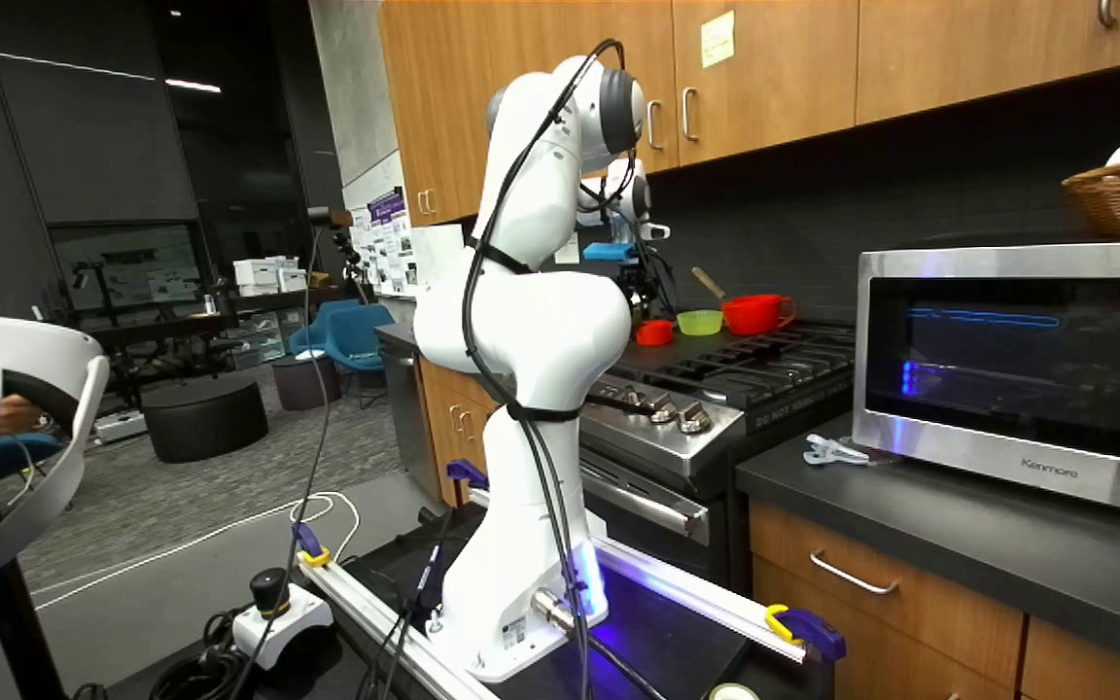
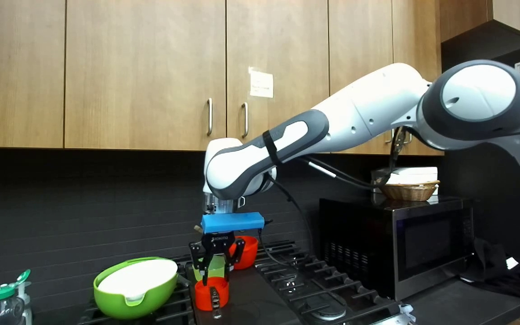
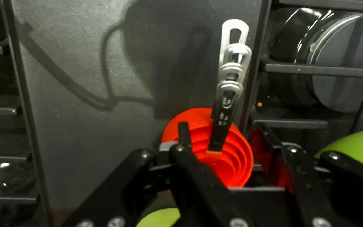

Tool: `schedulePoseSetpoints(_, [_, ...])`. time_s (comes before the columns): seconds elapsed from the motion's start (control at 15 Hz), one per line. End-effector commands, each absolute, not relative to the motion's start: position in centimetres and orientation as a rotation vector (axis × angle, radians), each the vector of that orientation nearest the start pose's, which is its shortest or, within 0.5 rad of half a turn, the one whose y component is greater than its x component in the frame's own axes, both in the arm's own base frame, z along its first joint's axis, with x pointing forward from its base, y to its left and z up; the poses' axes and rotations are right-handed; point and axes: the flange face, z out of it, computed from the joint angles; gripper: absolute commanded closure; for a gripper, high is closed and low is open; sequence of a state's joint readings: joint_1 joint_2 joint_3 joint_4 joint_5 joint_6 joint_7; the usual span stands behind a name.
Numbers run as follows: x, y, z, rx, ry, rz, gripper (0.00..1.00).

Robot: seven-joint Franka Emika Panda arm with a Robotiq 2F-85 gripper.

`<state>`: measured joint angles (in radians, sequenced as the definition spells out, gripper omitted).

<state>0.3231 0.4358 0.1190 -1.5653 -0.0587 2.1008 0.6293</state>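
Observation:
A nested stack of red measuring cups (image 3: 197,116) rests on the dark centre plate of the stove. Its overlapping handles (image 3: 224,116) point toward the top of the wrist view. My gripper (image 3: 222,132) stands open at the stack. The left finger (image 3: 184,129) overlaps the cups' inside in the wrist view, while the right finger (image 3: 268,138) is beyond the right rim, with a gap showing. Whether the left fingertip is inside the cups or above them, I cannot tell. In an exterior view the gripper (image 2: 216,277) points down over the red cups (image 2: 203,298).
Just behind the cups stand a light green cup (image 2: 217,268) and a larger red pot (image 2: 246,253). A green bowl (image 2: 115,302) with a white inside sits on the grates to one side. Burner grates (image 2: 332,284) flank the plate. A microwave (image 2: 431,243) stands beyond the stove; cabinets (image 2: 142,72) hang above.

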Motion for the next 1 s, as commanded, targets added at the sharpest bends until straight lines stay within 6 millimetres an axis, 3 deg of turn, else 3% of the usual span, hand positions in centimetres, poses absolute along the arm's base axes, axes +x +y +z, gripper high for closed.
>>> schedulePoseSetpoints(0.0, [63.1, 28.5, 41.4, -3.093, 0.271, -0.155, 0.54])
schedulePoseSetpoints(0.33, [62.7, 29.4, 39.9, -3.111, 0.238, -0.105, 0.68])
schedulePoseSetpoints(0.73, [62.4, 30.3, 39.2, -3.125, 0.212, -0.087, 0.62])
schedulePoseSetpoints(0.93, [62.2, 30.8, 39.0, -3.13, 0.206, -0.088, 0.68])
